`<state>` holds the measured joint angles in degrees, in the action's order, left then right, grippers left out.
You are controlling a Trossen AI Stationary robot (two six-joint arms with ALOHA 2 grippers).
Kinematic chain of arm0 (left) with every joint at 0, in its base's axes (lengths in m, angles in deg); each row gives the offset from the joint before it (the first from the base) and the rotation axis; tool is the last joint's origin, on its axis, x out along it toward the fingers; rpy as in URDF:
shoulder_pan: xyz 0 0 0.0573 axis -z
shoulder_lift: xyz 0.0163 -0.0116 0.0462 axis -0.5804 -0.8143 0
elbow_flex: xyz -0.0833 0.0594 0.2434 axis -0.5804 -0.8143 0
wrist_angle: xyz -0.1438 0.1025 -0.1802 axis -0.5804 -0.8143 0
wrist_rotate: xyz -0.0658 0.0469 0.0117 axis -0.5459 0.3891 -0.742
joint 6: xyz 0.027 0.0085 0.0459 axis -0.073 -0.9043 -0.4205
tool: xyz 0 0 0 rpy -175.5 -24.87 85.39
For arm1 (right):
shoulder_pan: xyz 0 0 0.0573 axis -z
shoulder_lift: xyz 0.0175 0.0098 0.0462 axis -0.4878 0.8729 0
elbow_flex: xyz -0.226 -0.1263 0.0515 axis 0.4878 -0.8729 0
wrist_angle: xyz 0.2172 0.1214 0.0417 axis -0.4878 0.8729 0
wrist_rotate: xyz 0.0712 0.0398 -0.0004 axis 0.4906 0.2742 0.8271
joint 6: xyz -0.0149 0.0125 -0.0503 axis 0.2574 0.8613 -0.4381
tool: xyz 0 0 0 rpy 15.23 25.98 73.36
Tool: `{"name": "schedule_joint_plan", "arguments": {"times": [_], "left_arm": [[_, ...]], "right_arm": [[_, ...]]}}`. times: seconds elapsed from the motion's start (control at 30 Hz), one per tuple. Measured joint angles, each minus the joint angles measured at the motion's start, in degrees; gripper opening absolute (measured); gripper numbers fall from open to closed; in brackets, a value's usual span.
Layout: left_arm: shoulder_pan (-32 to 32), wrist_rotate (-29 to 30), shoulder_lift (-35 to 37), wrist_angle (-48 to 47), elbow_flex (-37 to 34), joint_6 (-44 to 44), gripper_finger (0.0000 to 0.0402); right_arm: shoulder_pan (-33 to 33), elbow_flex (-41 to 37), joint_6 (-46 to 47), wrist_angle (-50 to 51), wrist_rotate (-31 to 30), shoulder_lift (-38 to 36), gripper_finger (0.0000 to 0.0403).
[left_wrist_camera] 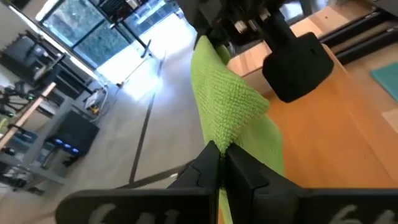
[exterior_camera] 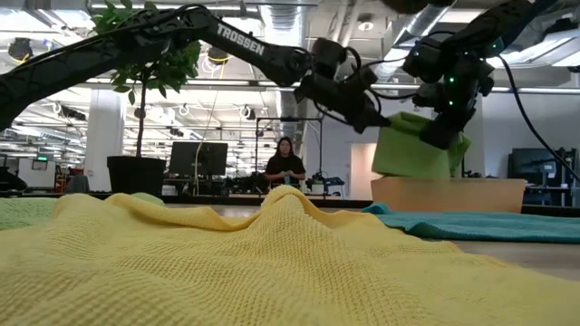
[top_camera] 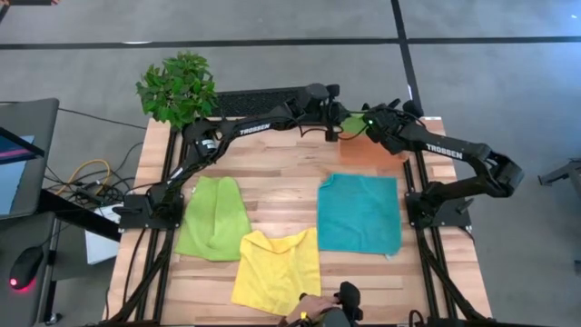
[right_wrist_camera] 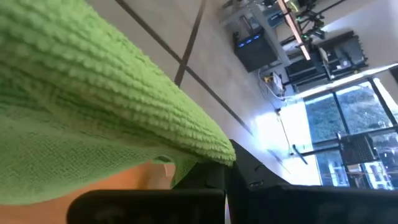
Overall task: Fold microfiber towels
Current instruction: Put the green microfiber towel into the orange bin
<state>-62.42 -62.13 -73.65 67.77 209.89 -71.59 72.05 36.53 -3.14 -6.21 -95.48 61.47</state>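
Observation:
A folded lime-green towel [top_camera: 352,124] hangs between my two grippers above the orange tray [top_camera: 372,153] at the table's far right. It also shows in the low view [exterior_camera: 417,145]. My left gripper [left_wrist_camera: 222,163] is shut on its left end. My right gripper [right_wrist_camera: 219,177] is shut on its right end. A second lime-green towel [top_camera: 213,218], a yellow towel [top_camera: 277,268] and a teal towel [top_camera: 359,213] lie spread flat on the table. My left gripper pinches a folded corner of the green towel [left_wrist_camera: 227,134] between its two fingers, coming from the table's left side. The towel is lifted clear of the tray and hangs folded below the fingers. My right gripper pinches the towel's opposite edge [right_wrist_camera: 205,149] between its fingers, coming from the table's right side. The towel bulges over the fingers in several layers. The place of contact is mostly hidden by the cloth.
A potted plant [top_camera: 178,86] stands at the far left corner. A camera mount [top_camera: 349,300] sits at the near edge. The yellow towel [exterior_camera: 272,254] fills the low view's foreground. A person [exterior_camera: 285,165] sits in the room far behind the table.

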Motion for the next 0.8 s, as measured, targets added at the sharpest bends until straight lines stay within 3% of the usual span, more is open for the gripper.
{"name": "schedule_joint_plan", "arguments": {"times": [0.3,0.8], "left_arm": [[-0.1,2.8,-4.6,2.5,0.1,-3.5,0.0000],[0.0,2.9,-5.2,-10.0,0.1,-10.3,0.0000]], "right_arm": [[0.1,-0.1,0.0,0.9,0.4,0.1,0.0010],[-0.3,0.0,0.5,11.1,16.7,1.7,0.0011]]}}
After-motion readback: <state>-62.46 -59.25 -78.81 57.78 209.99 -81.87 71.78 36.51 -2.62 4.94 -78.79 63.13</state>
